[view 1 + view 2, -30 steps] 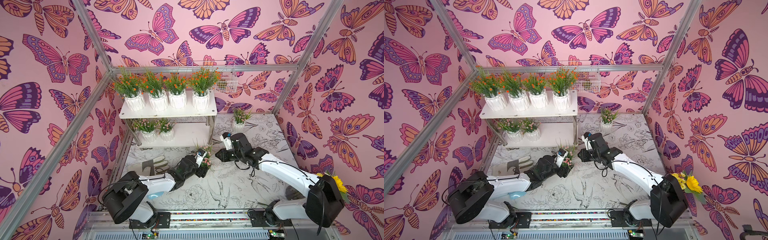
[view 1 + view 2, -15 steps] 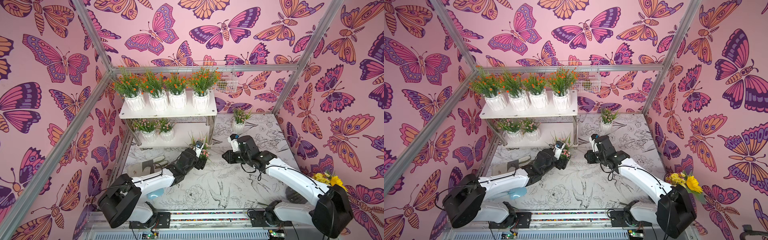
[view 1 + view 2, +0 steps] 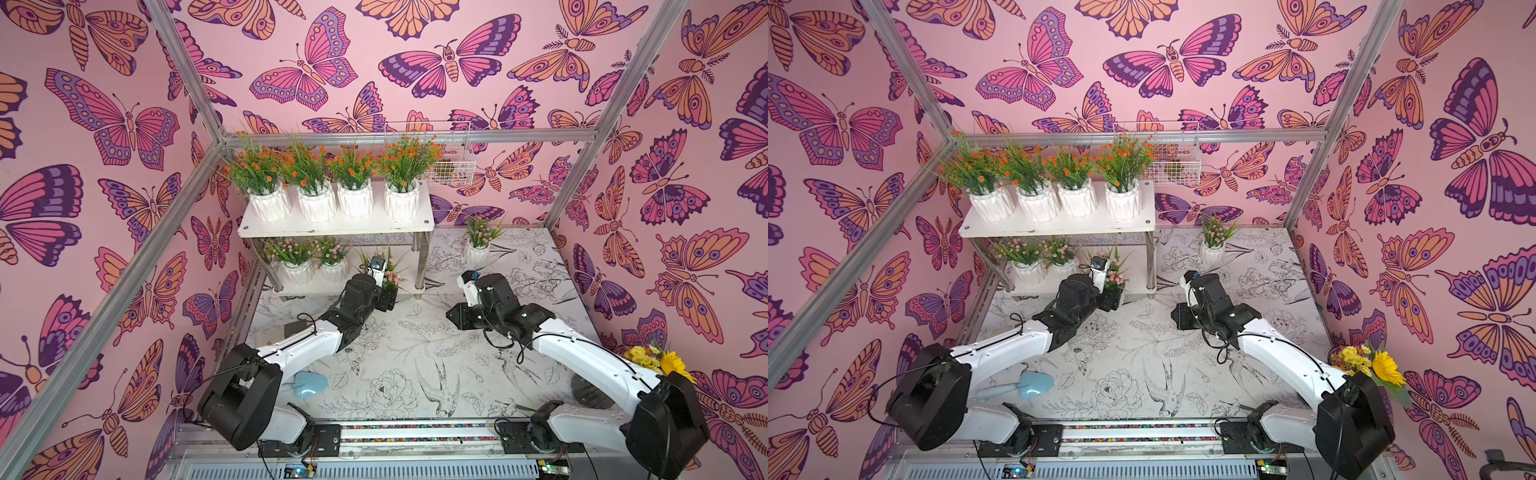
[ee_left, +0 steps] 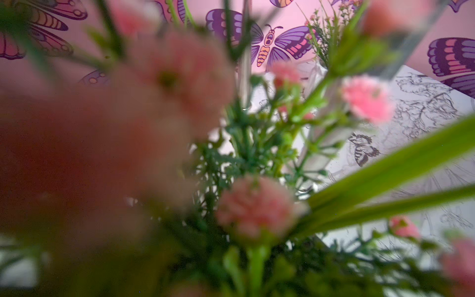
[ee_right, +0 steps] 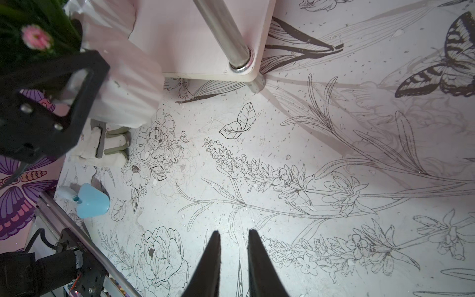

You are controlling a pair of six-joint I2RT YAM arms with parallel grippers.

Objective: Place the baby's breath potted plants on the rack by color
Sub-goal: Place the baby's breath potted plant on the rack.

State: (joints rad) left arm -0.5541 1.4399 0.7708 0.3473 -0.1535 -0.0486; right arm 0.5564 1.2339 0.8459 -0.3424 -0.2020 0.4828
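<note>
1. On the far left of the tabletop [image 3: 415,353], the white rack [image 3: 332,227] carries four orange-flowered plants [image 3: 353,176] in a row on its top shelf.
2. Two pink-flowered plants [image 3: 297,257] stand side by side at the left of the lower shelf.
3. The left pincer [image 3: 387,297] is clamped on the white pot of a third pink plant [image 3: 391,276] at the lower shelf's near edge, right of that pair; whether the pot touches the shelf cannot be told.
4. A fourth pink plant [image 3: 478,243] stands upright on the tabletop, right of the rack near the far wall.
5. The right pincer [image 5: 233,236] hangs over the tabletop, its fingers a narrow gap apart, holding nothing.
</note>
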